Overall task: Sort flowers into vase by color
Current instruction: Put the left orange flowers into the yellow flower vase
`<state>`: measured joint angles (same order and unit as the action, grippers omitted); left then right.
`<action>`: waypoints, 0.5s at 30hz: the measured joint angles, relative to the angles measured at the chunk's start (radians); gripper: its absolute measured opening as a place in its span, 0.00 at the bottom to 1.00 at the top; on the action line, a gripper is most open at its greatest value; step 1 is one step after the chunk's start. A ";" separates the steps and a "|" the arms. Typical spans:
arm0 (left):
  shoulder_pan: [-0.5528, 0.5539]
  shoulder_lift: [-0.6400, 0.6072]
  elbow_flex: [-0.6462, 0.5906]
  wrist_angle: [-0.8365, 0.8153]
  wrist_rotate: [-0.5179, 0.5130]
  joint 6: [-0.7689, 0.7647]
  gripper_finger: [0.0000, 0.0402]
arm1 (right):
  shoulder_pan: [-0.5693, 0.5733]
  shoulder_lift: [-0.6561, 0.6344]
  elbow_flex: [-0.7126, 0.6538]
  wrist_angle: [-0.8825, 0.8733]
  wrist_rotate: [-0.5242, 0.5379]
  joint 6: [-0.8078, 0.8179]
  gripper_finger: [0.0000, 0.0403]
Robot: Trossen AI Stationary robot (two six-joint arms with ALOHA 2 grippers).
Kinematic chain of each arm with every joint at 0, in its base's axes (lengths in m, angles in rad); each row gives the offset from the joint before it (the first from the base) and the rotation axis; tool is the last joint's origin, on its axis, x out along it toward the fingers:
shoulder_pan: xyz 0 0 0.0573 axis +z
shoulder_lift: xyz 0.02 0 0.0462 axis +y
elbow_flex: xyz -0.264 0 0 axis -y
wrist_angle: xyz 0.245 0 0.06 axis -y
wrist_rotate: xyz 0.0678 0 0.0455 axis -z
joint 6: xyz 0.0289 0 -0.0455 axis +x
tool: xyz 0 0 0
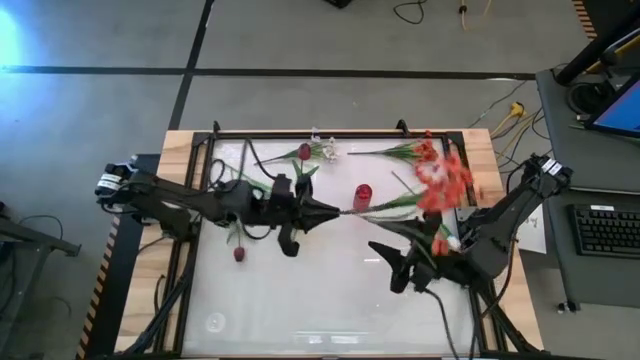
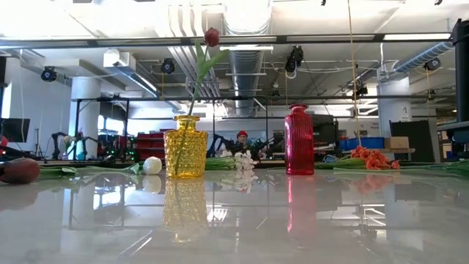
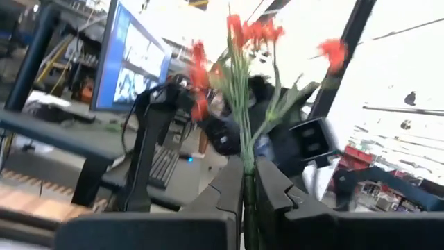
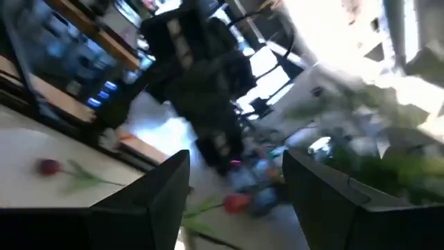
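The left gripper [image 3: 248, 182], clamped on a blurred red-orange spray [image 1: 440, 178] by its thin green stem, hides the yellow vase; the right gripper [image 4: 236, 187] gapes empty.

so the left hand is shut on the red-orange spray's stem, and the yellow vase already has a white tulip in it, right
Not quite. The left hand is shut on the red-orange spray's stem, as the left wrist view shows. But the low view shows that the flower in the yellow vase is a dark red tulip, not a white one.
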<state>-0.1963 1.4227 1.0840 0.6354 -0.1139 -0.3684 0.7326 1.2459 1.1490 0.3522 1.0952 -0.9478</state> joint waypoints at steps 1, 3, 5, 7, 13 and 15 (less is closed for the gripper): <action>0.000 -0.012 0.000 -0.002 0.000 0.008 0.00 | 0.000 -0.024 -0.007 -0.067 -0.040 0.092 0.55; 0.000 -0.036 0.000 -0.019 0.000 0.019 0.00 | -0.007 -0.076 -0.025 -0.171 -0.152 0.263 0.55; 0.003 -0.056 0.000 -0.030 0.000 0.020 0.00 | -0.024 -0.121 -0.055 -0.213 -0.252 0.406 0.55; 0.004 -0.065 0.000 -0.029 0.000 0.020 0.00 | -0.042 -0.163 -0.099 -0.222 -0.332 0.494 0.55; -0.003 -0.044 0.000 -0.031 0.001 0.009 0.00 | -0.114 -0.216 -0.248 -0.018 -0.323 0.569 0.55; -0.008 -0.024 0.000 -0.026 0.002 0.001 0.00 | -0.143 -0.216 -0.309 0.167 -0.369 0.535 0.55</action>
<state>-0.2039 1.3988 1.0840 0.6097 -0.1120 -0.3674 0.5898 1.0297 0.8396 0.5192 0.7263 -0.4132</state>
